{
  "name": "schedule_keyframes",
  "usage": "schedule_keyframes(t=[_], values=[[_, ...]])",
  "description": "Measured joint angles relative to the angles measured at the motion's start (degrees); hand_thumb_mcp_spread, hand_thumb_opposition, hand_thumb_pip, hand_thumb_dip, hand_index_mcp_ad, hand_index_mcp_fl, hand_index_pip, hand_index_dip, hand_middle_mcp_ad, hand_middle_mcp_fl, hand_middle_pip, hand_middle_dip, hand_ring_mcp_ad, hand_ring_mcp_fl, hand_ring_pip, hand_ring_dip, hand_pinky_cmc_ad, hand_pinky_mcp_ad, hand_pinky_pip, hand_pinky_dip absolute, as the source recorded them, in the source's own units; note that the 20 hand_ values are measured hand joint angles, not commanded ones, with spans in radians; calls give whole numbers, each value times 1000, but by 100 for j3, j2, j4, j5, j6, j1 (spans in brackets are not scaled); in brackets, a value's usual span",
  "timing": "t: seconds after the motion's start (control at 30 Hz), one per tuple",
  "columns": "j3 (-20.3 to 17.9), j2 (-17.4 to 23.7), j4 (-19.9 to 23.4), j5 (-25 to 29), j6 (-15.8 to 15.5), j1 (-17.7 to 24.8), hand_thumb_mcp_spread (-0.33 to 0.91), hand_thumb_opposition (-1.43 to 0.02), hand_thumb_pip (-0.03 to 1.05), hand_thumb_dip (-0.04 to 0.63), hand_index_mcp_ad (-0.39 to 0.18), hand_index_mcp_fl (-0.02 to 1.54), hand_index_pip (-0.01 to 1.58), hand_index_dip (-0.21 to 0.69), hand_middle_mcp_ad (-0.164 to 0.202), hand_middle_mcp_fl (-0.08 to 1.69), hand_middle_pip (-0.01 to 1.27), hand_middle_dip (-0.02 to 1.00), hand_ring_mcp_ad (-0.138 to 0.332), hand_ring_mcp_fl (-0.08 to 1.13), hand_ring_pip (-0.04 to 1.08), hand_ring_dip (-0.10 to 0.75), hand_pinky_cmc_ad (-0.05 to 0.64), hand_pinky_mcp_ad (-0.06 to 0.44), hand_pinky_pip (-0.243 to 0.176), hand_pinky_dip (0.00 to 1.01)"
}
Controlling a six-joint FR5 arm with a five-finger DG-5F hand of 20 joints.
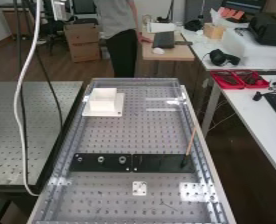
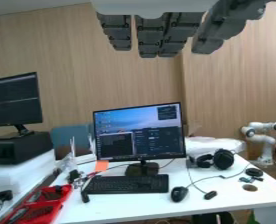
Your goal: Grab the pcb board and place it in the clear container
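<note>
While the hand (image 2: pixel 115 31) is held out level with its fingers open, red trays (image 1: pixel 230 87) (side by side) hold dark items (image 1: pixel 251 79).

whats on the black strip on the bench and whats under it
On the black strip, three small round fittings and a slanted stick show; whatever lies beneath it is covered.

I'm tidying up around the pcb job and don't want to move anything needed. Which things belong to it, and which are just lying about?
Job:
robot hand
small pale square, possibly the pcb board
clear outline, perhaps the container

Lying about:
keyboard
computer mouse
headphones
red trays
</note>
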Motion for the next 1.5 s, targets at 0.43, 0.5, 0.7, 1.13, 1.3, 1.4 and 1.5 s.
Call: schedule_keyframes(t=[0.43, 0.5, 0.7, 1.13, 1.3, 1.4, 1.5], values=[[20, -9, 31, -9, -1, -16, 152, -541, 96, 5, 105, -5, 51, 14, 115, 7, 93, 26, 80, 2, 56, -17, 239, 180, -61, 162], [35, -21, 23, -23, -3, -14, 155, -585, 96, 5, 117, 7, 56, 14, 124, 10, 108, 26, 108, 2, 56, -17, 281, 194, -75, 182], [22, -76, 5, -30, 41, -18, 152, -651, 96, 5, 134, 26, 72, 14, 147, 10, 120, 26, 140, 19, 73, -17, 312, 232, -89, 220], [-223, -381, 136, 14, -10, -18, 166, -682, 99, 5, 152, 26, 72, 14, 164, 10, 126, 26, 171, 17, 86, -19, 351, 250, -112, 229], [-475, -603, 436, 77, 68, -84, 166, -679, 108, 7, 150, 26, 72, 14, 164, 10, 126, 26, 171, 17, 86, -19, 349, 250, -112, 230], [-647, -740, 696, 112, 133, -178, 183, -679, 113, 3, 152, 26, 72, 14, 168, 9, 126, 26, 171, 17, 87, -19, 353, 248, -112, 230], [-778, -842, 907, 123, 166, -262, 187, -679, 129, 3, 152, 26, 72, 14, 168, 9, 126, 26, 171, 17, 86, -19, 353, 250, -122, 227]])
